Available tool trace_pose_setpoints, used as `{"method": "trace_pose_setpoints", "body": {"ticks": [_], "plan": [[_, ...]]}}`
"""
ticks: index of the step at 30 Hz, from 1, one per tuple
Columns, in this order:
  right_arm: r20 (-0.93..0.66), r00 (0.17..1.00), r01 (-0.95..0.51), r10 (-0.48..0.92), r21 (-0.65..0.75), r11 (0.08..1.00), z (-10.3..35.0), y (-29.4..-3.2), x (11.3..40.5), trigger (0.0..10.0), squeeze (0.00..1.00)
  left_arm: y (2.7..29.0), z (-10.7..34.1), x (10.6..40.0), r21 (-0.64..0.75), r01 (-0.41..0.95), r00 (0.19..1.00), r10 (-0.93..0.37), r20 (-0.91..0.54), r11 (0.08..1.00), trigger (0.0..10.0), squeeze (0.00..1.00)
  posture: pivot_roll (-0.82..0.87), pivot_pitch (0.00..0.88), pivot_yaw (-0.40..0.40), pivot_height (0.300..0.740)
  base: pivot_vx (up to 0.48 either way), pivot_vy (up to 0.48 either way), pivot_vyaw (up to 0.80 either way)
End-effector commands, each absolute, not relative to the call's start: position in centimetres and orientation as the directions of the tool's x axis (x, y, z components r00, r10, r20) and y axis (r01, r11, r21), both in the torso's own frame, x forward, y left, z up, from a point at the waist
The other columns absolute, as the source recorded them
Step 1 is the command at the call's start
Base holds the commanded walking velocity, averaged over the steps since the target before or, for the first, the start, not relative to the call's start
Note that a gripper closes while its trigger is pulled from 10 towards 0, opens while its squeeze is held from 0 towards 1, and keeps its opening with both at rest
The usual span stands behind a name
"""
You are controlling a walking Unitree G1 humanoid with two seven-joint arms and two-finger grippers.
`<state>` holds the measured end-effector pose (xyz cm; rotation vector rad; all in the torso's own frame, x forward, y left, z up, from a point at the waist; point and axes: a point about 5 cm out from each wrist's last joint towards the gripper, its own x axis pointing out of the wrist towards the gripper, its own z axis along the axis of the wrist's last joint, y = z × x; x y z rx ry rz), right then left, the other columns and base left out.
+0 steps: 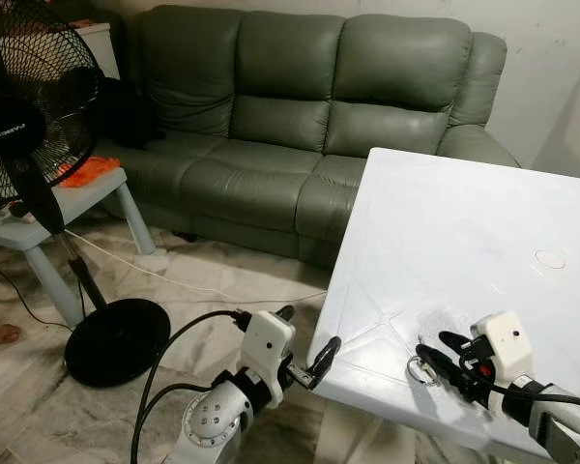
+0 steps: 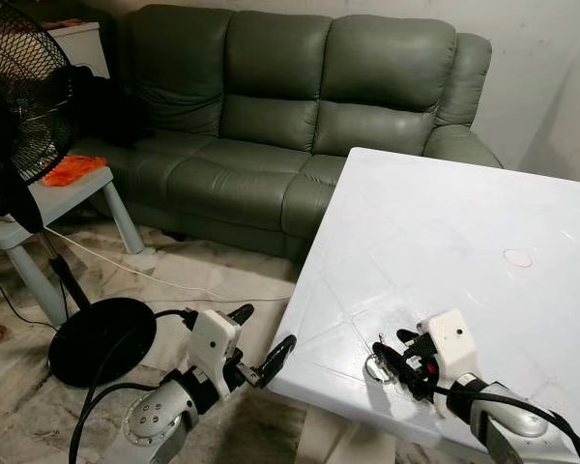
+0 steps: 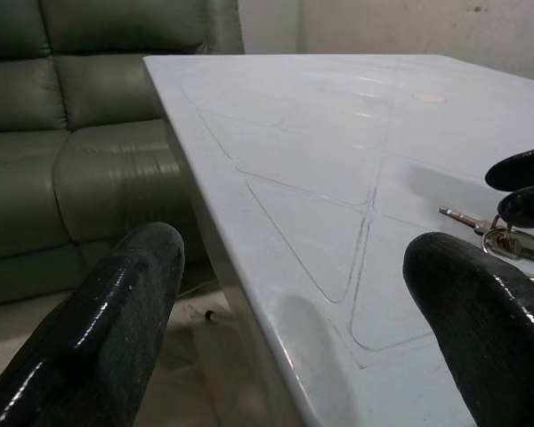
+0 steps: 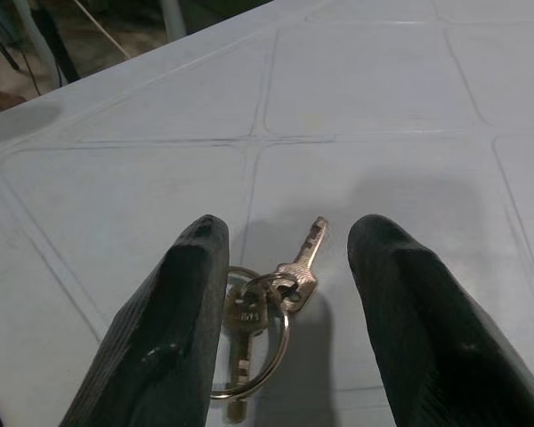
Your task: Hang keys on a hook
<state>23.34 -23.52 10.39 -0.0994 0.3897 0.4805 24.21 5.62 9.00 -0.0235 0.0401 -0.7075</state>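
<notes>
Your right tool point(image 1: 443, 354) sits low in the lower right of the head view, its two black fingers point(image 4: 182, 302) spread apart with the keys point(image 4: 262, 307) lying flat between them on the white surface point(image 1: 464, 222). Nothing is pinched yet. The keys are thin and flat, so I think the fingers could slide over the ring and push it along instead of grabbing it. They lie close to the near edge, so a push toward you could knock them onto the floor. If you catch just one key, the bunch may swing and slip out. Come down low and close on the ring.

Your right arm reaches in from the bottom right corner, nearly flat along the surface, tool pointing toward the left of the frame.

Your left tool point(image 1: 304, 348) is at the bottom middle, fingers spread wide too, with one tip right at the corner of the surface. If that arm swings, it could bump the surface and shake the keys.

Farther back are the green sofa point(image 1: 309, 116) and a black fan point(image 1: 29, 106) at the upper left. I see no hook here, so you must still find one.
</notes>
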Motion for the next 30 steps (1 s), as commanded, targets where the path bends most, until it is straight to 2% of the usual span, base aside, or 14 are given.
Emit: {"method": "trace_pose_setpoints", "body": {"ticks": [1,15,21,22,23,24,26,27,28,29,30], "plan": [[-0.386,0.806,-0.489,0.448,-0.006,0.873,10.6,-23.1,23.4,10.0,0.0,5.6,9.3,24.4,-0.023,0.645,0.764,-0.645,-0.024,0.764,10.0,0.0,0.0,0.0,-0.015,0.74,0.0,0.0,0.0],[-0.402,0.784,-0.504,0.472,0.03,0.863,9.5,-21.2,23.1,10.0,0.0,5.6,9.4,24.5,-0.023,0.641,0.767,-0.641,-0.021,0.768,10.0,0.0,0.0,0.0,-0.018,0.74,0.0,0.0,0.0],[-0.381,0.815,-0.472,0.436,0.0,0.882,9.6,-21.1,23.4,10.0,0.0,5.6,9.4,24.6,-0.021,0.644,0.765,-0.644,-0.019,0.765,10.0,0.0,0.0,0.0,-0.016,0.74,0.0,0.0,0.0],[-0.377,0.818,-0.469,0.434,-0.001,0.883,9.6,-21.1,23.4,6.1,0.0,5.6,9.4,24.6,-0.021,0.644,0.764,-0.645,-0.019,0.765,10.0,0.0,0.0,0.0,-0.016,0.74,0.0,0.0,0.0],[-0.375,0.819,-0.467,0.435,0.005,0.884,9.6,-21.2,23.3,6.1,0.0,5.6,9.4,24.6,-0.022,0.645,0.764,-0.645,-0.02,0.764,10.0,0.0,0.0,0.0,-0.016,0.74,0.0,0.0,0.0],[-0.372,0.822,-0.466,0.431,-0.003,0.885,9.6,-21.2,23.4,7.5,0.0,5.6,9.4,24.6,-0.022,0.645,0.764,-0.645,-0.019,0.764,10.0,0.0,0.0,0.0,-0.016,0.74,0.0,0.0,0.0],[-0.368,0.827,-0.461,0.426,-0.01,0.887,9.7,-21.2,23.4,7.5,0.0,5.6,9.4,24.6,-0.021,0.645,0.763,-0.646,-0.019,0.764,10.0,0.0,0.0,0.0,-0.015,0.74,0.0,0.0,0.0],[-0.361,0.831,-0.46,0.423,-0.02,0.888,9.7,-21.3,23.4,3.3,0.0,5.6,9.4,24.6,-0.021,0.646,0.763,-0.646,-0.019,0.763,10.0,0.0,0.0,0.0,-0.015,0.74,0.0,0.0,0.0],[-0.356,0.836,-0.454,0.418,-0.02,0.891,9.8,-21.3,23.4,2.6,0.0,5.6,9.4,24.6,-0.02,0.646,0.763,-0.646,-0.019,0.763,10.0,0.0,0.0,0.0,-0.015,0.74,0.0,0.0,0.0],[-0.353,0.837,-0.454,0.418,-0.022,0.891,9.8,-21.4,23.5,0.0,0.0,5.6,9.4,24.6,-0.02,0.645,0.763,-0.646,-0.019,0.764,10.0,0.0,0.0,0.0,-0.015,0.74,0.0,0.0,0.0],[-0.351,0.838,-0.453,0.418,-0.02,0.892,9.8,-21.4,23.4,0.3,0.0,5.6,9.5,24.6,-0.02,0.645,0.764,-0.645,-0.019,0.764,10.0,0.0,0.0,0.0,-0.015,0.74,0.0,0.0,0.0]]}}
